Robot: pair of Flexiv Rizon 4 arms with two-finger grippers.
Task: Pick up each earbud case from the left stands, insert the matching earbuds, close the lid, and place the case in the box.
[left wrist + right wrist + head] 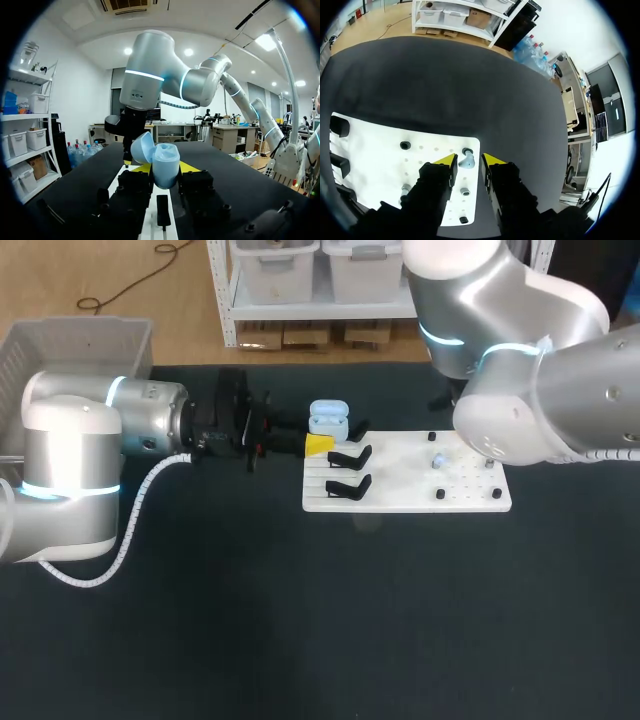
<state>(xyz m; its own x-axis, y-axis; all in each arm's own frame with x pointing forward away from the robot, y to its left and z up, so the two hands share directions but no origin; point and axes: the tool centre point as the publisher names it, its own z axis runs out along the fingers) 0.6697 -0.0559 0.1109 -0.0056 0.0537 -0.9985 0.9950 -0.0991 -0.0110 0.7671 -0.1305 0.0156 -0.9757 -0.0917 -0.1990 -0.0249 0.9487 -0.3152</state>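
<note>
Left wrist view shows an open pale-blue earbud case (161, 162).

pale blue earbud case (328, 420), lid open

Table (250, 620): dark matte top, plain and even; it shows the same in the left wrist view (75, 185) and the right wrist view (445, 90).

White board (400, 475): flat on the table, right of middle, long edges in line with the table's far edge. Thin parallel grooves run across its left part. The right part carries rows of tiny holes.

Black pegs: short, upright, set well apart on the board's right part. One stands near the far edge (431, 437) and two near the front edge (440, 494). In the right wrist view the board (375, 150) shows a ring-shaped peg (405, 145).
</note>
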